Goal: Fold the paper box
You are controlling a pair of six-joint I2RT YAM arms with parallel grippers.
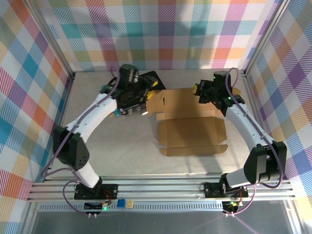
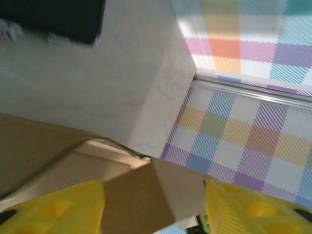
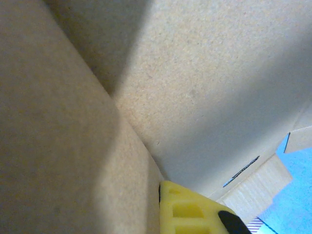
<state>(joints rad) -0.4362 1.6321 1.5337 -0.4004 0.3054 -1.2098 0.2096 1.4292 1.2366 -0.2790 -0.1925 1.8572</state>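
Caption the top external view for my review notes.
Both arms work the paper box, left gripper and right gripper at its far corners.

**Left arm** (image 1: 100, 105): white curved shell links; a large black rounded elbow housing (image 1: 73, 152); black wrist block; black mounting plate (image 1: 96, 191) at the foot, carrying small fasteners. A small teal item lies on the table beneath the forward link.

**Right arm** (image 1: 243, 117): same build, with white links, black elbow and black foot plate. A tiny green light glows at the wrist.

**Cable** (image 1: 282, 163): thin, purple, one along each arm, looping free at wrist and base.

**Left gripper** (image 2: 153, 209): bright yellow plastic fingers (image 2: 63, 212) with moulded recesses.

**Right gripper** (image 1: 197, 90): yellow finger (image 3: 187, 209), rectangular recesses, black patch.
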